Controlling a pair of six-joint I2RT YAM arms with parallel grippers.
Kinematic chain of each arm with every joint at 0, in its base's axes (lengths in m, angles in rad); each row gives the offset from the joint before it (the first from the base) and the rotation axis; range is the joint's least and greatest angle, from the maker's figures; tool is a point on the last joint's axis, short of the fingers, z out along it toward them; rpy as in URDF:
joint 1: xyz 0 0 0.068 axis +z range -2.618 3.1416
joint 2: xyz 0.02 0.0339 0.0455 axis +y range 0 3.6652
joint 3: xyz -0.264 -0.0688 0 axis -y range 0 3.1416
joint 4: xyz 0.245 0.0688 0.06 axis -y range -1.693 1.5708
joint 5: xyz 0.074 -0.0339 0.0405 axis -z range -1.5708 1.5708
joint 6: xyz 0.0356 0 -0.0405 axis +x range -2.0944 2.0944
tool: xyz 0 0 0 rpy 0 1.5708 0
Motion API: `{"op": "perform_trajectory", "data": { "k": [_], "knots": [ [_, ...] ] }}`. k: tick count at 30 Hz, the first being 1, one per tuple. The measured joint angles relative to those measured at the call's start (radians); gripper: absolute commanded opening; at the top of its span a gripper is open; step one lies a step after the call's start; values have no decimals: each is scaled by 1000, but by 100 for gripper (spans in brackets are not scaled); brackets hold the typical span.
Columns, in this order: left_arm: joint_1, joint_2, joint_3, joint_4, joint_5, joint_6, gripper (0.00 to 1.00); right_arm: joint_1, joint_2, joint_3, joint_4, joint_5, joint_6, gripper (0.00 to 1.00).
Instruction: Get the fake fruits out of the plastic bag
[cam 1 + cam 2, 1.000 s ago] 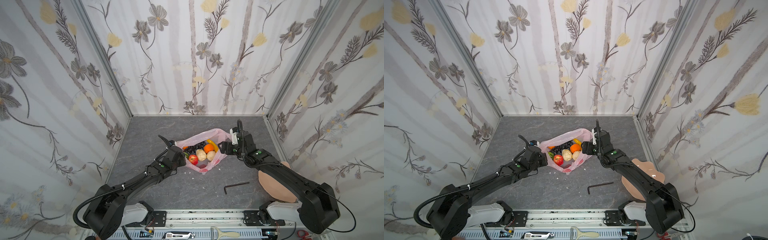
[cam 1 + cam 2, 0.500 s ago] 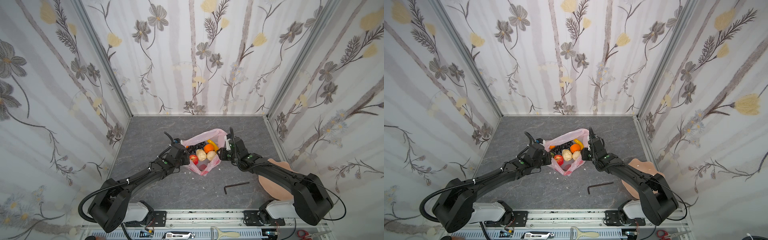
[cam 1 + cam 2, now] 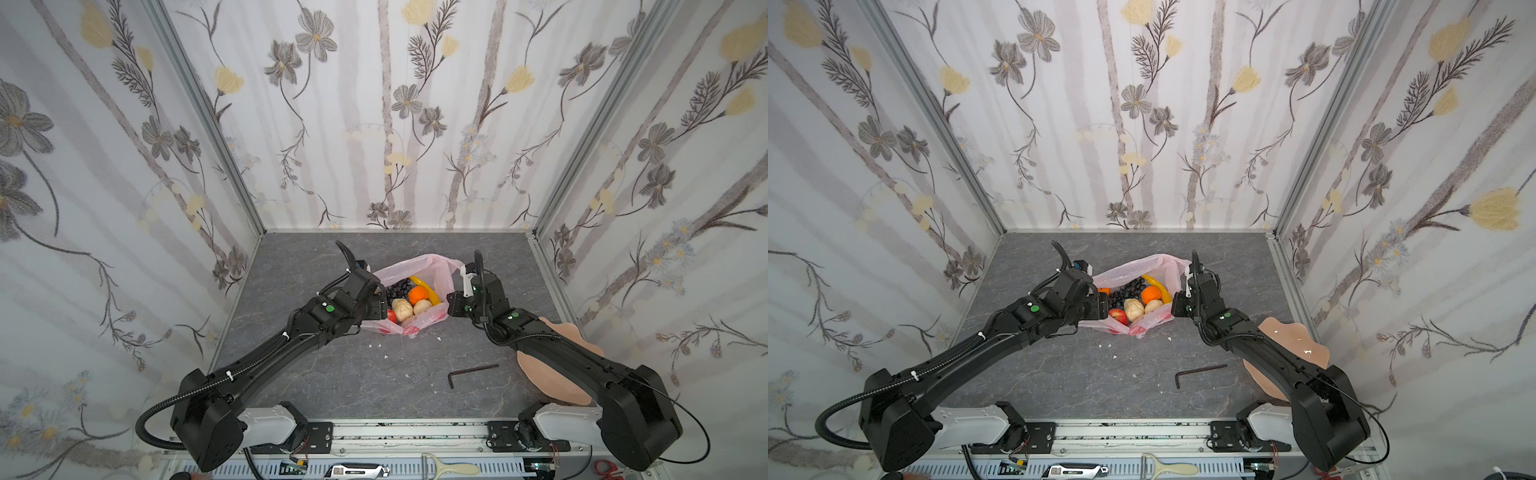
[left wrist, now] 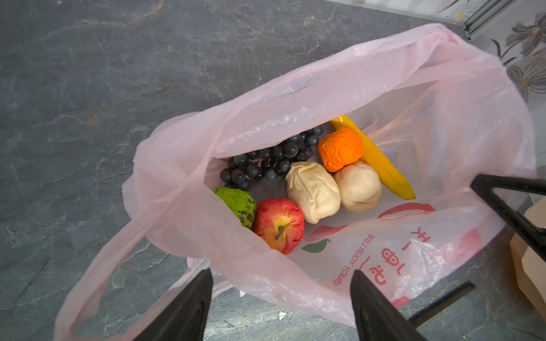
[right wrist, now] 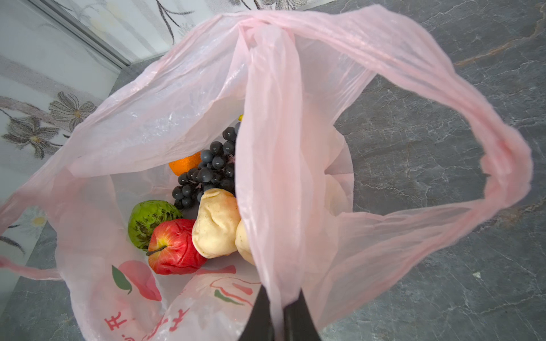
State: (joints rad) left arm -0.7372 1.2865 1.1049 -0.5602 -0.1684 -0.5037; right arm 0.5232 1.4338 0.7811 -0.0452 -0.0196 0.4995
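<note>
Plastic bag (image 4: 384, 88): limp, slippery; right gripper (image 5: 280, 307) pinches its film. Fake fruits (image 4: 311, 192): probably light (take apple (image 3: 1118, 316), heap's seven o'clock); left gripper (image 4: 279, 277) spread.

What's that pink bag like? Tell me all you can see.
The plastic bag is thin, translucent pale pink, crinkled, with loop handles and red print. It lies open-mouthed on the gray table, fake fruits inside. The right end effector pinches a fold of it; the left end effector stands open by it.
</note>
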Motion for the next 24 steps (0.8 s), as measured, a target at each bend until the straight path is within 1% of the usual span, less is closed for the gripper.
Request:
{"op": "perform_trajectory", "data": {
  "k": [2, 6, 8, 11, 12, 14, 16, 20, 21, 22, 23, 24],
  "knots": [
    [-29, 25, 64, -44, -48, 8, 78, 2, 2, 0, -1, -1, -3, 7],
    [-59, 108, 157, -109, -172, 37, 92, 3, -2, -5, 3, -4, -4, 8],
    [-59, 158, 185, -131, -247, 66, 96, 3, -9, -10, 3, -4, -5, 8],
    [-49, 270, 239, -153, -368, 121, 97, 3, -26, -18, 3, -4, -8, 8],
    [-40, 305, 251, -154, -388, 140, 96, 3, -29, -18, 4, -4, -8, 8],
    [-15, 374, 272, -166, -423, 165, 93, 3, -34, -18, 4, -3, -8, 8],
    [18, 433, 289, -174, -442, 169, 84, 3, -39, -40, 19, -3, -8, 8],
    [91, 524, 309, -178, -434, 181, 73, -4, -39, -63, 11, 0, -8, 8],
    [118, 544, 312, -178, -418, 177, 69, -10, -40, -68, 16, 0, -8, 8],
    [147, 563, 314, -178, -396, 171, 62, -18, -40, -75, 19, 0, -8, 8],
    [173, 576, 315, -177, -374, 166, 55, -25, -40, -82, 24, -1, -10, 8],
    [205, 587, 315, -175, -344, 163, 45, -34, -40, -90, 29, -2, -12, 8]
  ]
}}
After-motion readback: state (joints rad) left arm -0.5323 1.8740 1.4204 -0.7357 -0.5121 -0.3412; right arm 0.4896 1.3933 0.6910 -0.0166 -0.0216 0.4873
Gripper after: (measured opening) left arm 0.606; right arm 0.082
